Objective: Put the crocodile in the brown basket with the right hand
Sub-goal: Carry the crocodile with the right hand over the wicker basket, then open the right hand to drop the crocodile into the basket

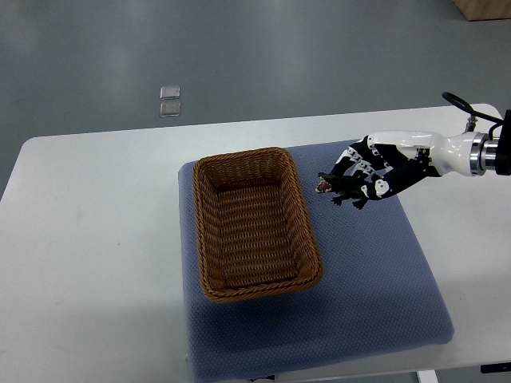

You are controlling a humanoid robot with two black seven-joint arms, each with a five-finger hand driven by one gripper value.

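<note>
A small dark toy crocodile (pixel 338 188) with an open red mouth is held above the blue mat, just right of the basket's far right corner. My right hand (pixel 375 169), black and white, comes in from the right edge and its fingers are curled around the crocodile's back and tail. The crocodile's head points left toward the brown wicker basket (pixel 209 239), which stands empty on the left half of the mat. The left arm does not show.
A blue-grey padded mat (pixel 375 271) covers the middle of the white table (pixel 88 239). Two small clear squares (pixel 169 102) lie on the grey floor beyond the table. A cardboard box corner (pixel 485 8) shows at the top right.
</note>
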